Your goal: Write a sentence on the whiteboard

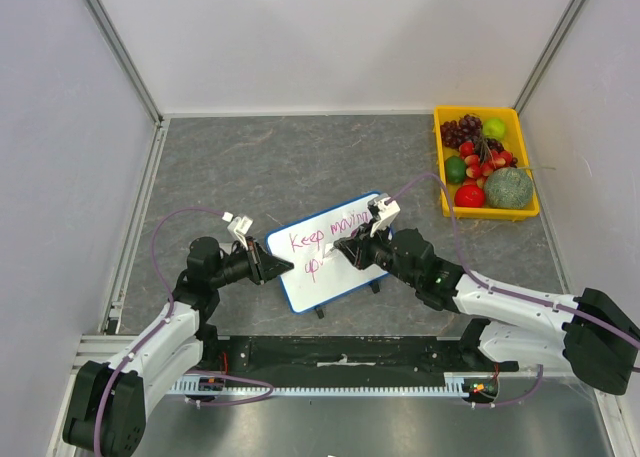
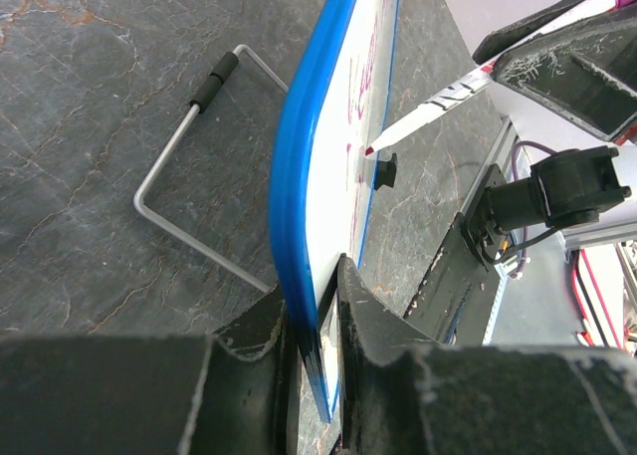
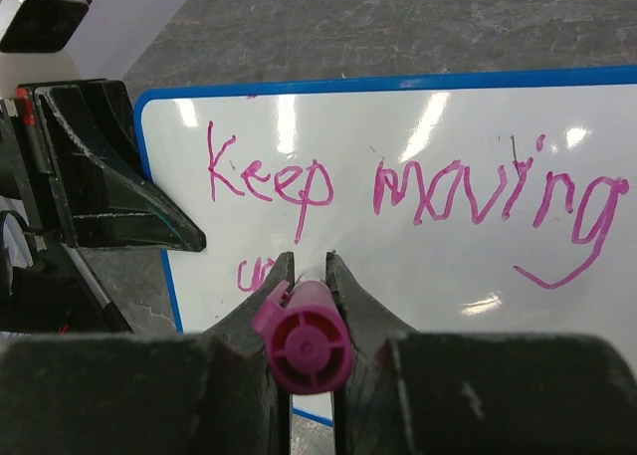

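Reading "Keep moving" in magenta, we find the sentence (image 3: pixel 299 186) on the whiteboard (image 1: pixel 330 277), propped mid-table; its second line reads "up". Here the left gripper (image 2: pixel 317 306) clamps the board's blue edge, while the right gripper (image 3: pixel 309 276) pinches a marker (image 2: pixel 438 107), tip at the board.

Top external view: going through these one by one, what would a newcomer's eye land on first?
First the magenta sentence, reading "Keep moving", on the blue-rimmed whiteboard at mid-table. The left gripper clamps the board's edge while the right gripper holds a magenta marker at it; a yellow tray of fruit sits far right.
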{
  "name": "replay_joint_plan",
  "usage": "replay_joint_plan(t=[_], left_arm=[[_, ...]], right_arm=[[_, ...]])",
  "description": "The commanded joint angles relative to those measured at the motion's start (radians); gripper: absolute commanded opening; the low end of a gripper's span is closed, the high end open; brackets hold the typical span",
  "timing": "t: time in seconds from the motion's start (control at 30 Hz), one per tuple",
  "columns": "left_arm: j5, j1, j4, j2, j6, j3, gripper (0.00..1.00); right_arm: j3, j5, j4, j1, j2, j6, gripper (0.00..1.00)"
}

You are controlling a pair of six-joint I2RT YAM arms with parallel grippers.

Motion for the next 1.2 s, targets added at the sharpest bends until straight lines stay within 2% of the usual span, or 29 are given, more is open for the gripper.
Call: replay_joint_plan(t=[0.0,0.73,1.17], left_arm=[[-0.054,0.003,0.020,0.001,0.074,-0.007,0.02],[-0.055,0.003,0.020,0.000,0.072,-0.007,0.02],[-0.054,0.002,0.020,0.000,0.072,-0.008,0.02]], right_arm=[[0.041,0.055,0.001,-0.011,0.011,-0.023,0.00],[-0.079,0.020,-0.016,-0.012,-0.012,0.003,0.00],[-0.021,0.074,-0.031,-0.023,-0.030,-0.014,0.00]])
